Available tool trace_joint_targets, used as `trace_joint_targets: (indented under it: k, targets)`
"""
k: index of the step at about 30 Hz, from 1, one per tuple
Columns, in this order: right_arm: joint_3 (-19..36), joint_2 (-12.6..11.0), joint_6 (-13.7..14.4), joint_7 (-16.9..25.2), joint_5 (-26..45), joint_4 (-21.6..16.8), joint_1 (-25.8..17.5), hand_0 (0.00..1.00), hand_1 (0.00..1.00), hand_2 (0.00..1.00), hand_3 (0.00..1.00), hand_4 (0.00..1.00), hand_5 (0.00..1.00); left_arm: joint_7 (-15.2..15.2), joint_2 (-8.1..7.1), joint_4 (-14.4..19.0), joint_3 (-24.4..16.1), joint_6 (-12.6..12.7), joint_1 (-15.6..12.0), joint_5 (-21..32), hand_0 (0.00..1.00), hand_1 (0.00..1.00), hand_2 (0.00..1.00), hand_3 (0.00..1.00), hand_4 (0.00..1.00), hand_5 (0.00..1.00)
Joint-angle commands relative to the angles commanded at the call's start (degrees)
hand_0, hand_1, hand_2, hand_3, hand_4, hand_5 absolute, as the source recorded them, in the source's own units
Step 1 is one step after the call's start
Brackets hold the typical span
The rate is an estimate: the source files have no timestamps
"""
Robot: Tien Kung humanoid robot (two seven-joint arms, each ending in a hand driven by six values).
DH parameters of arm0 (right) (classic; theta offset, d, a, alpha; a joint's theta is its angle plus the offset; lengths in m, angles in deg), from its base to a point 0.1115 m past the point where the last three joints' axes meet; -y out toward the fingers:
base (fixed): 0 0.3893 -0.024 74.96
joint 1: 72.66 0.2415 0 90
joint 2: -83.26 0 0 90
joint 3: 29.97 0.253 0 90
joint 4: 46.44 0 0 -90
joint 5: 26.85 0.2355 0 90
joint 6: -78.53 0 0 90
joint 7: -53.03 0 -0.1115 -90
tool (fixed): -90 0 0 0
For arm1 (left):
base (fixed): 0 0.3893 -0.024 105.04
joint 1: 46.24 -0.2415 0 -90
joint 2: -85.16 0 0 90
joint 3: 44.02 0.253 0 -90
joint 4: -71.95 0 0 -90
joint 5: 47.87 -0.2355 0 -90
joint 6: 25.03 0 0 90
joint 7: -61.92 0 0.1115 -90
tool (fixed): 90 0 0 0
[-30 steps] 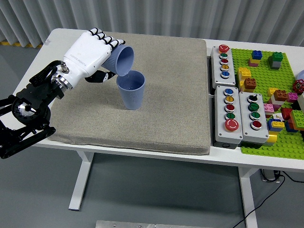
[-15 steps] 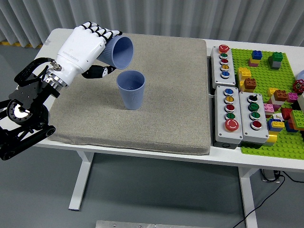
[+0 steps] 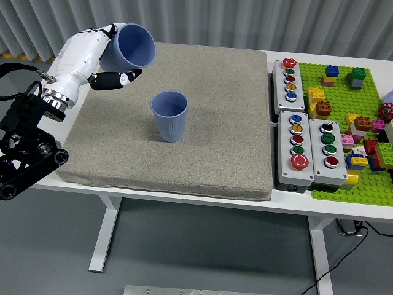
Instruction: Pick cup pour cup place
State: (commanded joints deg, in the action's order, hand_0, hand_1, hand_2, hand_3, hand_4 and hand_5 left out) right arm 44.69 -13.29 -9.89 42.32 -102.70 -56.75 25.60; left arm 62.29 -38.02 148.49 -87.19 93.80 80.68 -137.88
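A blue ribbed cup (image 3: 170, 116) stands upright on the grey mat (image 3: 209, 153), near its middle left. My left hand (image 3: 92, 52), white with black fingertips, is shut on a second blue cup (image 3: 129, 48). That cup is held in the air above the mat's far left part, tilted with its mouth facing right and slightly up. It is up and to the left of the standing cup, well apart from it. The held cup is empty; whether the standing cup holds anything cannot be seen. The right arm is out of view.
Three grey button boxes (image 3: 305, 144) sit right of the mat. A green baseplate (image 3: 344, 92) with several coloured bricks lies at the far right. The white table (image 3: 73, 46) shows around the mat, with its near edge below.
My left hand has lifted the held cup up and to the left, away from the standing cup, and turned its mouth from downward toward upright.
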Motion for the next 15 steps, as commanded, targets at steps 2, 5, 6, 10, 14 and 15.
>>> trace_joint_targets:
  k: [2, 5, 6, 10, 14, 15]
  targets:
    - [-0.04, 0.05, 0.01, -0.01, 0.08, 0.0, 0.03, 0.698, 0.695, 0.628, 0.619, 0.178, 0.337, 2.72, 0.85, -0.12, -2.68, -0.28, -1.35, 5.21, 0.675, 0.57, 0.574, 0.594, 0.521, 0.05]
    - [0.03, 0.05, -0.01, -0.03, 0.0, 0.0, 0.09, 0.698, 0.695, 0.628, 0.619, 0.178, 0.337, 4.73, 1.81, -0.13, -5.0, -0.48, -2.72, 12.29, 0.675, 0.57, 0.574, 0.594, 0.521, 0.05]
    - [0.18, 0.07, -0.05, -0.05, -0.22, 0.0, 0.1, 0.698, 0.695, 0.628, 0.619, 0.178, 0.337, 5.91, 2.71, -0.19, -6.05, -0.83, -3.68, 14.76, 0.674, 0.566, 0.572, 0.593, 0.524, 0.048]
    - [0.37, 0.13, -0.1, -0.09, -0.59, 0.0, 0.07, 0.698, 0.695, 0.628, 0.619, 0.178, 0.337, 8.04, 5.06, -0.21, -7.98, -0.27, -6.51, 24.44, 0.674, 0.566, 0.572, 0.593, 0.524, 0.048]
    - [0.52, 0.2, -0.06, -0.08, -0.64, 0.0, 0.01, 0.698, 0.695, 0.628, 0.619, 0.178, 0.336, 8.86, 7.37, -1.54, -8.17, 1.69, -8.67, 34.13, 0.674, 0.573, 0.574, 0.592, 0.53, 0.053]
    - [0.56, 0.22, -0.06, -0.08, -0.68, 0.0, 0.03, 0.698, 0.695, 0.628, 0.619, 0.178, 0.336, 9.28, 8.04, -2.06, -7.98, 2.18, -9.19, 36.36, 0.674, 0.573, 0.574, 0.592, 0.53, 0.053]
